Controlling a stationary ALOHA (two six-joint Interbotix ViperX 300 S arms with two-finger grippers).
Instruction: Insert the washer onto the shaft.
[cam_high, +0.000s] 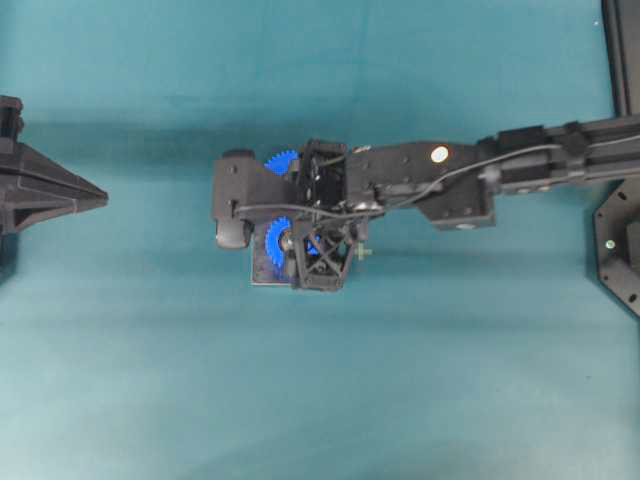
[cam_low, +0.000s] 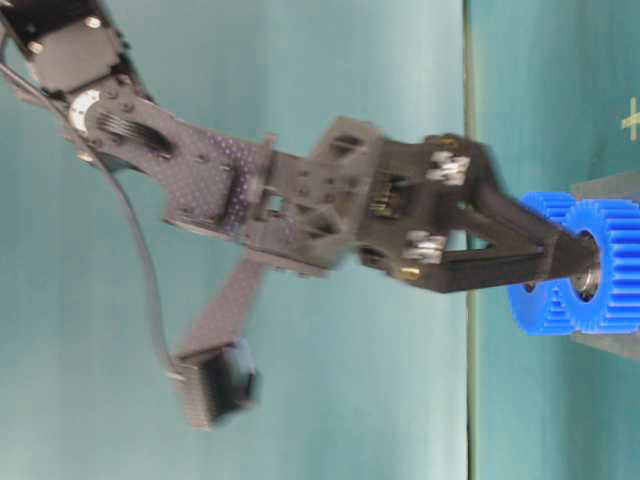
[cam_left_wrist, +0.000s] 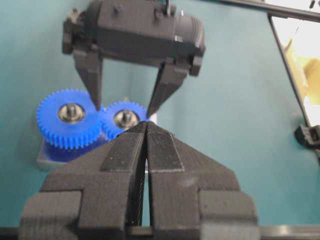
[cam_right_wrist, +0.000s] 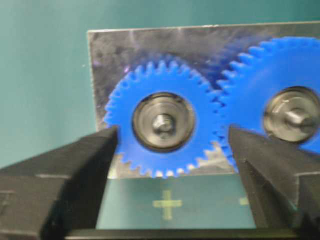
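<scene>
A silver washer (cam_right_wrist: 145, 116) lies flat around the steel shaft (cam_right_wrist: 163, 123) at the centre of the smaller blue gear (cam_right_wrist: 120, 107). My right gripper (cam_right_wrist: 172, 134) hangs just above that gear, open, one finger on each side of it and nothing between them. From the left wrist view, the right gripper (cam_left_wrist: 124, 110) points down over the smaller gear (cam_left_wrist: 126, 120). My left gripper (cam_left_wrist: 146, 126) is shut and empty, and in the overhead view the left gripper (cam_high: 98, 198) sits far left, well apart from the gears.
A larger blue gear (cam_right_wrist: 295, 70) with its own shaft and silver ring meshes with the smaller one on a metal baseplate (cam_right_wrist: 110, 50). Yellow cross marks (cam_right_wrist: 167, 204) lie on the teal mat. A black frame (cam_high: 620, 60) stands at the right edge.
</scene>
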